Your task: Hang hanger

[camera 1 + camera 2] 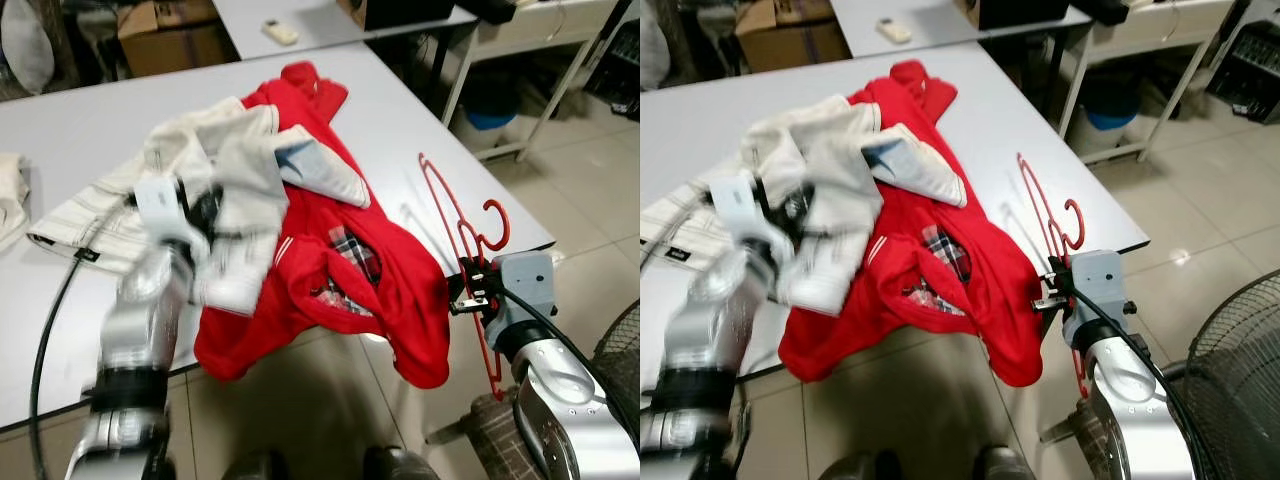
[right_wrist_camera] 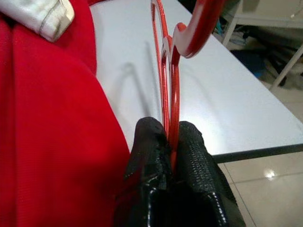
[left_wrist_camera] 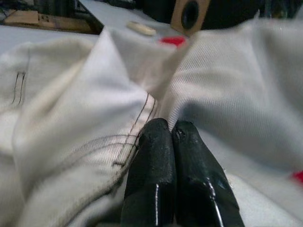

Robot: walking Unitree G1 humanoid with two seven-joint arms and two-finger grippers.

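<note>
Right end effector (image 2: pixel 171 142) around red hanger (image 2: pixel 166 61)

We see a pale grey worktop (image 1: pixel 90 130) reaching from the near edge to a far corner, and on it lies a red garment (image 1: pixel 340 270) whose lower part hangs over the near edge toward the tiled floor (image 1: pixel 590 190). A heap of white clothing (image 1: pixel 225 175) rests partly on the red garment and partly on the bare surface, and another bit of pale cloth (image 1: pixel 10 195) lies at the worktop's left edge. Behind it we make out a second worktop (image 1: pixel 320 20) carrying a small white remote (image 1: pixel 280 32).
</note>
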